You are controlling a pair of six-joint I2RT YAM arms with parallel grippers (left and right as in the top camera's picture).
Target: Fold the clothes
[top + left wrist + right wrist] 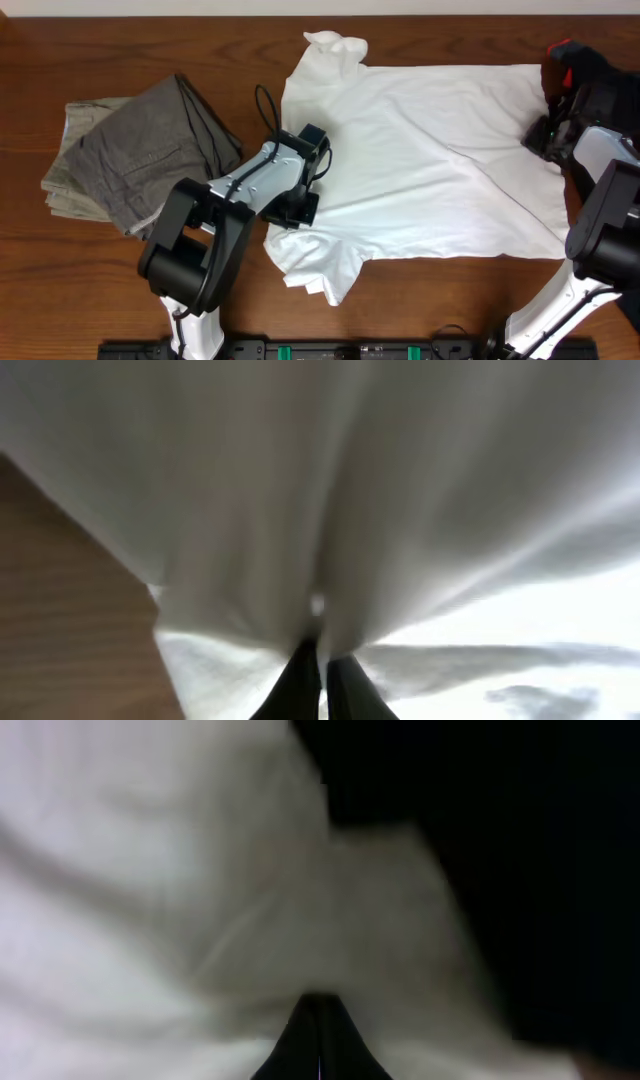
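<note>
While the T-shirt [440, 160] is lying spread on the desk [400, 310], I am pinching its collar end in my left gripper [321, 652] and its hem in my right gripper [318, 1008], probably to pull the shirt straight.

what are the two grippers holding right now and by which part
Both hold the white T-shirt: the left gripper pinches its edge between the sleeves, the right gripper its opposite edge, by the black garment.

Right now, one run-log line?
left pincer: shut on plain white fabric T-shirt, collar end | right pincer: shut on T-shirt, hem end | grey-khaki trousers: heaped aside
</note>
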